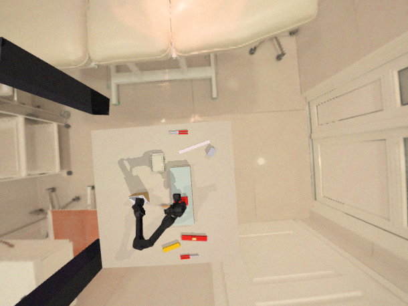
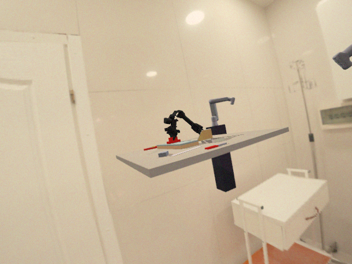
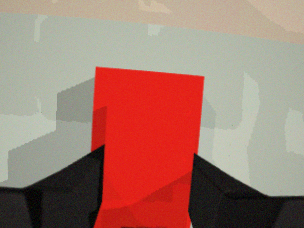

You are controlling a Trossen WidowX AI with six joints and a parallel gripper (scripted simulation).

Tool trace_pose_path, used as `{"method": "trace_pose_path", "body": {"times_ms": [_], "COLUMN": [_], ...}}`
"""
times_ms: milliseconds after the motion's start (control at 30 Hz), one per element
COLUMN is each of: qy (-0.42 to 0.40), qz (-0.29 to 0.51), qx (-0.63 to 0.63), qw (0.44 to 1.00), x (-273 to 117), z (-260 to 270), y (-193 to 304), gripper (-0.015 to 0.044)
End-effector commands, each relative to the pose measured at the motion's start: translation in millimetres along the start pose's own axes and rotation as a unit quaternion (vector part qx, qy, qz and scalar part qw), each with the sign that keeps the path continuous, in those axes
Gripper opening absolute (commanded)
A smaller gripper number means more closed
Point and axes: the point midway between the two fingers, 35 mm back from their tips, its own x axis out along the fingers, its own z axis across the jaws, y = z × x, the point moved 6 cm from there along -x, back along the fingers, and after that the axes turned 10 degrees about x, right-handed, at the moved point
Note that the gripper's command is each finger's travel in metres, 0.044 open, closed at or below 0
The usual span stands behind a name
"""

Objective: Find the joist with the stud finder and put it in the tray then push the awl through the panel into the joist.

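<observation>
My gripper (image 1: 178, 201) (image 2: 173, 138) (image 3: 145, 151) is shut on the red stud finder (image 1: 184, 200) (image 2: 173, 140) (image 3: 149, 105), which stays between both black fingers. It is upright over the pale blue-green floor panel (image 1: 180, 178) (image 2: 188, 143) (image 3: 55, 55), nearer the panel's end by the red level. The stud finder is on or just above the panel; a small gap cannot be ruled out. No lit indicator shows on it. A thin orange piece, probably the awl (image 1: 165, 206), lies left of the panel, partly hidden by the arm. The pale tray (image 1: 157, 162) holds nothing visible. The joist is hidden.
A red level (image 1: 194, 238), a yellow block (image 1: 171, 247) and a red-handled tool (image 1: 184, 258) lie beyond one panel end. A white strip (image 1: 194, 147), a grey block (image 1: 210, 151) and another red-handled tool (image 1: 177, 132) lie beyond the other. A tan wedge (image 2: 206, 134) stands by the arm's base.
</observation>
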Motion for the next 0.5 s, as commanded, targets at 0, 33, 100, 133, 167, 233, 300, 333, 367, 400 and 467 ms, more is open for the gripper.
{"method": "trace_pose_path", "body": {"times_ms": [0,33,100,133,167,233,300,333,367,400,467], "qy": [0.000,0.000,0.000,0.000,0.000,-0.001,-0.001,-0.001,-0.001,-0.001,-0.001], "qz": [0.000,0.000,0.000,0.000,0.000,0.000,0.000,0.000,0.000,0.000,0.000], "qx": [0.000,0.000,0.000,0.000,0.000,0.000,0.000,0.000,0.000,0.000,0.000], "qw": [1.000,1.000,1.000,1.000,1.000,1.000,1.000,1.000,1.000,1.000,1.000], "x": [0.8,0.8,0.8,0.7,0.7,0.7,0.7,0.7,0.6,0.6,0.6], "z": [14.8,17.9,24.2,27.3,30.5,36.7,43.0,46.1,49.3,52.4,58.7], "y": [2.2,2.8,3.9,4.4,5.0,6.1,7.2,7.8,8.4,8.9,10.0], "gripper": [0.0000,0.0000,0.0000,0.0000,0.0000,0.0000,0.0000,0.0000,0.0000,0.0000,0.0000]}}
